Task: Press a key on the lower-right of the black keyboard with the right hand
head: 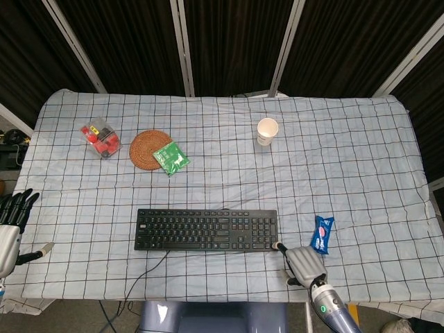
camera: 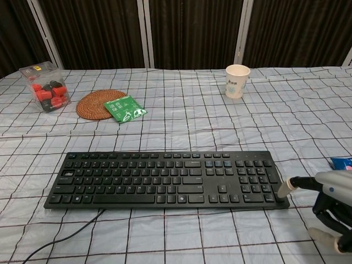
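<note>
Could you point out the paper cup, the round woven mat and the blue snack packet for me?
Cup (camera: 237, 82), chest view, on its side wall.
Mat (camera: 94, 104), chest view, on its bare woven left part.
Packet (head: 322, 234), head view, on its middle.

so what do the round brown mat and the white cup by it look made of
The round brown mat looks like woven rattan or straw: concentric ribbed rings, matte. The white cup looks like paper: thin rolled rim, dull printed wall, though thin plastic is possible.
</note>
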Robot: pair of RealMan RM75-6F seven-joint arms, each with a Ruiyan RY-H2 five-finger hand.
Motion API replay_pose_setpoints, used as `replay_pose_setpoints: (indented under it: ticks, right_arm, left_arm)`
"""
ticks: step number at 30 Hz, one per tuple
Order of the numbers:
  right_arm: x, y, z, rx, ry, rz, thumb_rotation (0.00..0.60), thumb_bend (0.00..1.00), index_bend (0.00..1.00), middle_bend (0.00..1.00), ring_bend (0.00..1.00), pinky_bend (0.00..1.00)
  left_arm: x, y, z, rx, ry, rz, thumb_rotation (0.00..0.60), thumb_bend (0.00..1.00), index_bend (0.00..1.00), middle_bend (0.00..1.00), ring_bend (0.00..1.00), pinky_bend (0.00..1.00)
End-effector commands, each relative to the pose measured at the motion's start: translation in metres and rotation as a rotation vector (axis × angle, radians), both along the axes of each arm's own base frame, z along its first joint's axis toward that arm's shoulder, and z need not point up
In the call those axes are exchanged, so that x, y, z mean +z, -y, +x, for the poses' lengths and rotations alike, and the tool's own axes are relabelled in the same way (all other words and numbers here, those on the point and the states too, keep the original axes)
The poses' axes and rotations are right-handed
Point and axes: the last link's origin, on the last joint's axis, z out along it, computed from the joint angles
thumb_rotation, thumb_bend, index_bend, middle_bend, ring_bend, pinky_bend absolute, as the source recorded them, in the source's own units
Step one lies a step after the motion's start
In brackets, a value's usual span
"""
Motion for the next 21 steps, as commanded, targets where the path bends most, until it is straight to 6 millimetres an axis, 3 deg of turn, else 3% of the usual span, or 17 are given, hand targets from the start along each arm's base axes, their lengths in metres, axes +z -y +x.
replay_pose_setpoints:
  ticks: [1, 21]
  right_arm:
    - [-0.002, 0.0, -0.001, -0.006, -0.004, 0.002, 0.6, 0.41, 0.2, 0.82, 0.79, 0.7]
    - [-0.018, -0.005, -0.002, -0.03, -0.025, 0.027, 0.6, 0.41, 0.2, 0.82, 0.79, 0.7]
  left_arm:
    - [0.0, 0.0, 0.0, 0.0, 0.0, 0.0, 0.6, 0.0, 0.0, 0.0, 0.0, 0.0]
    - [0.0, 0.0, 0.0, 0.001, -0.001, 0.002, 0.6, 0.0, 0.0, 0.0, 0.0, 0.0]
